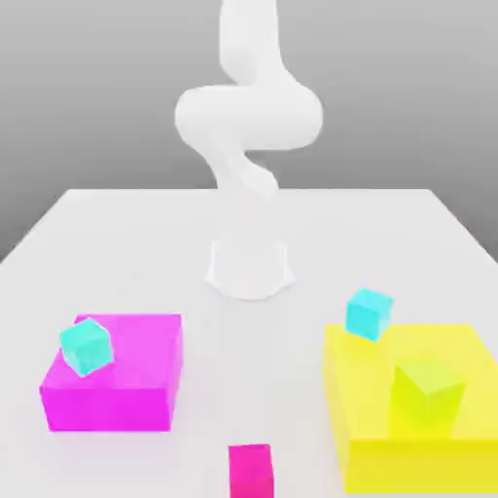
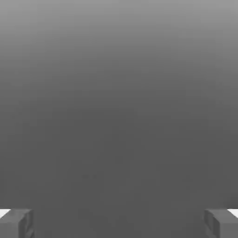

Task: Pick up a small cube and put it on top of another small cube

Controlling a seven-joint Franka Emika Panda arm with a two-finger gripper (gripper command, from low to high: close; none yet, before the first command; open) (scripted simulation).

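Observation:
Several small cubes show in the exterior view. A cyan cube (image 1: pixel 86 347) rests tilted on a big magenta block (image 1: pixel 146 379). A second cyan cube (image 1: pixel 369 313) sits tilted at the back corner of a big yellow block (image 1: pixel 370 457), on the side nearer the arm. A yellow-green cube (image 1: pixel 427 391) stands on that yellow block. A small magenta cube (image 1: pixel 251 471) lies on the table at the front middle. In the hand view my gripper (image 2: pixel 119 224) is open, its grey fingertips (image 2: pixel 16 223) far apart with nothing between them, facing plain grey background.
The white arm (image 1: pixel 248 117) rises from its base (image 1: pixel 250 265) at the table's middle and bends up out of the picture. The white table (image 1: pixel 117 243) spreads out around the base, with the two big blocks near its front.

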